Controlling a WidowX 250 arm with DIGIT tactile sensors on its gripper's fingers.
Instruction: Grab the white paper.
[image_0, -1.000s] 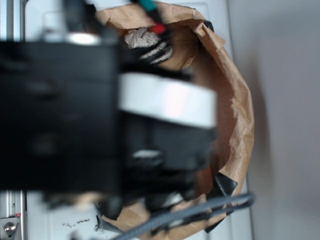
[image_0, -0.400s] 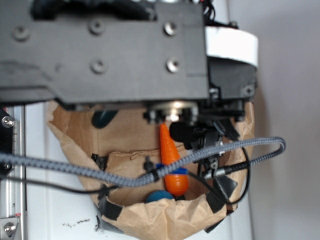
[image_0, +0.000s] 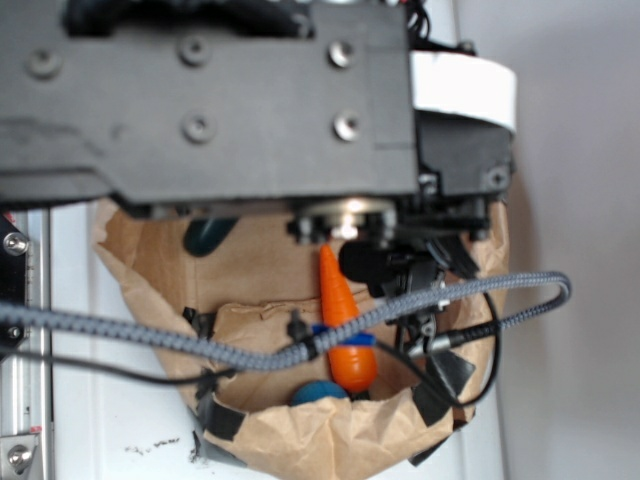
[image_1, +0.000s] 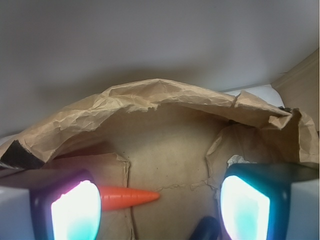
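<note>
One brown paper bag (image_0: 330, 440), white surface (image_0: 110, 420), grey wall (image_1: 150, 40).

A pale grey wall (image_0: 580, 200) fills the right side of the exterior view, evenly lit and unmarked, with a soft shadow falling beside the white bench (image_0: 120, 420) that runs up to meet it. A silver metal rail (image_0: 20, 400) with screw heads lines the bench's left edge, and small dark specks dot the white surface near the bottom. In the wrist view the same plain grey wall (image_1: 160, 40) spans the upper half, dimmer toward the bottom
</note>
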